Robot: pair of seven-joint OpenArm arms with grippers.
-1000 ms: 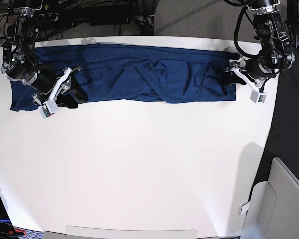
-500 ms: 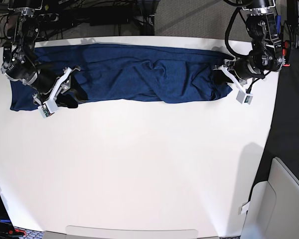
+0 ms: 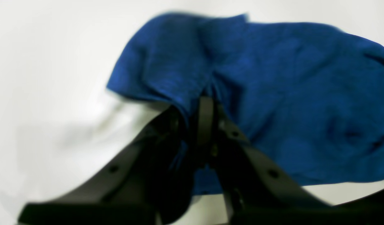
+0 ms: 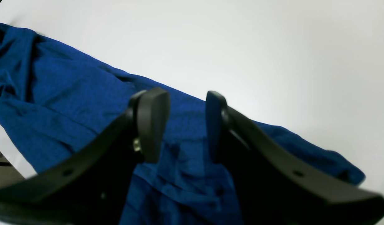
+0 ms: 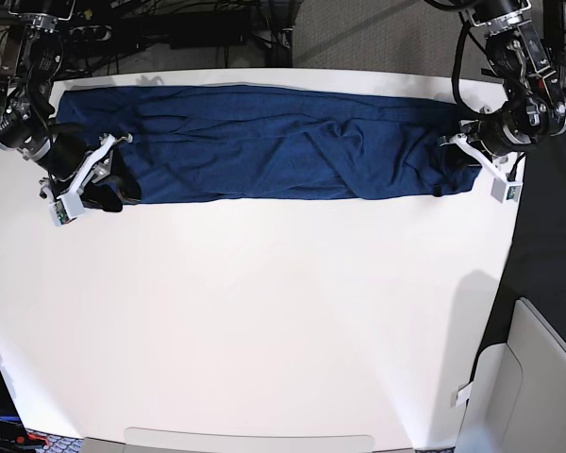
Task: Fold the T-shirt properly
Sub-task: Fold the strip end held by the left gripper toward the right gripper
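Note:
The dark navy T-shirt [image 5: 264, 142] lies as a long band across the far part of the white table [image 5: 264, 311]. At its right end in the base view, my left gripper [image 5: 450, 175] is shut on a pinch of the hem. In the left wrist view the cloth [image 3: 288, 93] rises into the closed left gripper [image 3: 195, 107]. My right gripper [image 5: 111, 193] sits at the band's left end. In the right wrist view its tips [image 4: 184, 125] stand a little apart, with bunched fabric [image 4: 70, 93] lying beneath the fingers.
Cables and dark equipment [image 5: 198, 28] run behind the table's far edge. A black cloth [image 5: 547, 245] hangs off the right side, above a grey chair [image 5: 538, 377]. The table's front edge is near the bottom of the base view.
The left gripper has shut on the shirt's end and pulled it right. The right gripper has moved left. The shirt now lies further right, straighter and flatter.

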